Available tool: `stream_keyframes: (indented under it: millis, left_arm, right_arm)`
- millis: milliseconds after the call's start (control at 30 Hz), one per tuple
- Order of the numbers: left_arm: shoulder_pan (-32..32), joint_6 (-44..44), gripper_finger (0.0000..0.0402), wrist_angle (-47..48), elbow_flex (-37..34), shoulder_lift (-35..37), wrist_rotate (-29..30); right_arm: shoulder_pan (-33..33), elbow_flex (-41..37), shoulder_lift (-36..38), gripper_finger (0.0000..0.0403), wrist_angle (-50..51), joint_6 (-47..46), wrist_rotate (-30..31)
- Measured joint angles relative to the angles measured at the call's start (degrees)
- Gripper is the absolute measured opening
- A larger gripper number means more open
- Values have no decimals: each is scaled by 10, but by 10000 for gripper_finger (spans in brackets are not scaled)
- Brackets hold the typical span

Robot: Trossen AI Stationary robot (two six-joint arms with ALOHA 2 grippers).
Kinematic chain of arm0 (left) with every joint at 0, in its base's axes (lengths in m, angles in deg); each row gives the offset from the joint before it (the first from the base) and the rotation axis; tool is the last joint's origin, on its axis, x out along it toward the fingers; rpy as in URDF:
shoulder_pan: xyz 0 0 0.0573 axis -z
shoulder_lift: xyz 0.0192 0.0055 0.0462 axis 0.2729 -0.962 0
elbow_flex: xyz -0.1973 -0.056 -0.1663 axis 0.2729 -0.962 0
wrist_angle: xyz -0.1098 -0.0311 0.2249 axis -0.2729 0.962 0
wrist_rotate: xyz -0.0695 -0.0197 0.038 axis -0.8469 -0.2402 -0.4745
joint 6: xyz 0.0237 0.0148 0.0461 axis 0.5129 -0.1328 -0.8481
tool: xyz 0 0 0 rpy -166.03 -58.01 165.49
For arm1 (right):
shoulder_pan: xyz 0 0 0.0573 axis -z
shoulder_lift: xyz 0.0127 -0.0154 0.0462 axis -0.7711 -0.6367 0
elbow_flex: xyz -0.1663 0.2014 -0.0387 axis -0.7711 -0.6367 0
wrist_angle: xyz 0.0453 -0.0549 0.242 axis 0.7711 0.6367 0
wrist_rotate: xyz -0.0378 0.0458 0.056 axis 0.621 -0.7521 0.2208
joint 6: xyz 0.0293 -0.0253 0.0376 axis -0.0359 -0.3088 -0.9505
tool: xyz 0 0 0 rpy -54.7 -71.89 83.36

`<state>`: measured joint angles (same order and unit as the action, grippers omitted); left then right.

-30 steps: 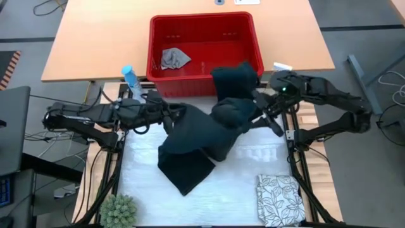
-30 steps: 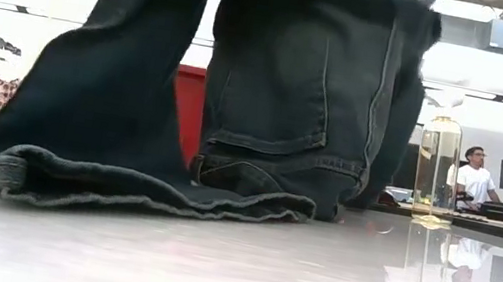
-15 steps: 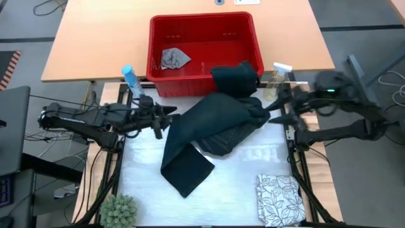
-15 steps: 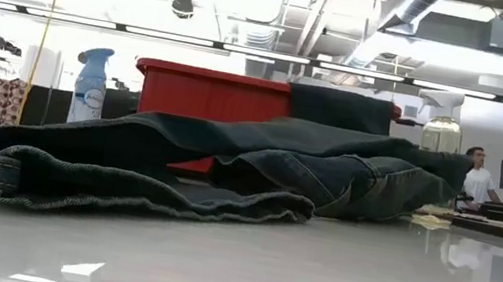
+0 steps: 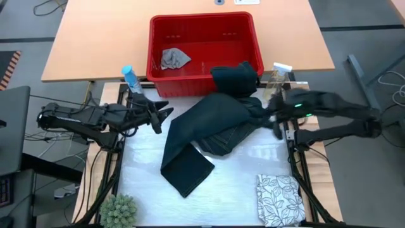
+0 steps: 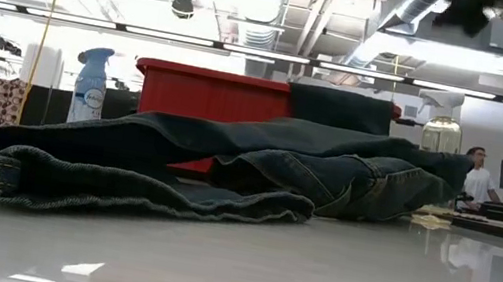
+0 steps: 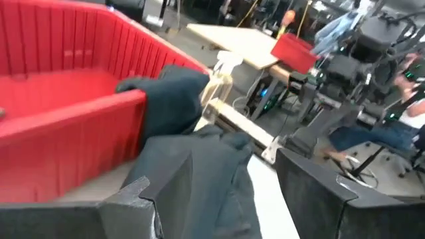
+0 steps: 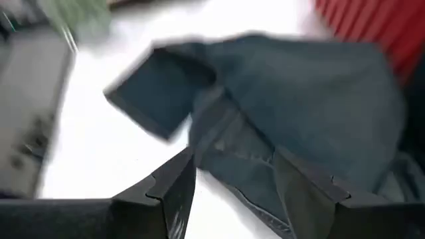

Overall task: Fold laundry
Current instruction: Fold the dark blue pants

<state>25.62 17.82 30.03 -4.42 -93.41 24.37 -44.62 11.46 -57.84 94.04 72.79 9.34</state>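
I am seeing the jeans [image 5: 209, 133] lying crumpled, long axis running lower left to upper right, with both my left gripper [image 5: 163, 114] and right gripper [image 5: 273, 121] released, gaping empty beside them.

The high camera is looking straight down on the whole table, taking in both arms, the red basket [image 5: 204, 52] at the far edge and the jeans [image 5: 209, 130] spread mid-table. The low camera is sitting at table-top level, close to the jeans [image 6: 187, 166], facing across them to the same red basket [image 6: 208, 94] and the room behind. Each wrist camera is looking forward between its own arm's fingers: the left toward the basket wall [image 7: 66, 143], the right down onto the jeans [image 8: 312, 113].
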Motion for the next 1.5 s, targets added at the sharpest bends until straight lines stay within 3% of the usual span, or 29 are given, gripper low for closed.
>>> stream_keyframes:
  millis: [200,467,667,967,1133,1500]
  left_arm:
    - [0,54,205,36,0,-1,0]
    - [0,80,205,35,0,-10,3]
    - [0,68,205,36,0,-10,13]
    - [0,36,205,37,0,-10,-56]
    - [0,30,205,37,0,-10,-81]
    - [0,-18,205,38,0,-10,-112]
  right_arm:
    - [12,-16,-98,224,-21,115,144]
    - [-16,-15,-256,224,-194,299,105]
    - [-72,25,-377,224,-261,356,82]
    - [-111,124,-536,224,-268,338,146]
    - [-106,185,-614,224,-271,318,226]
    - [-102,298,-737,224,-266,326,235]
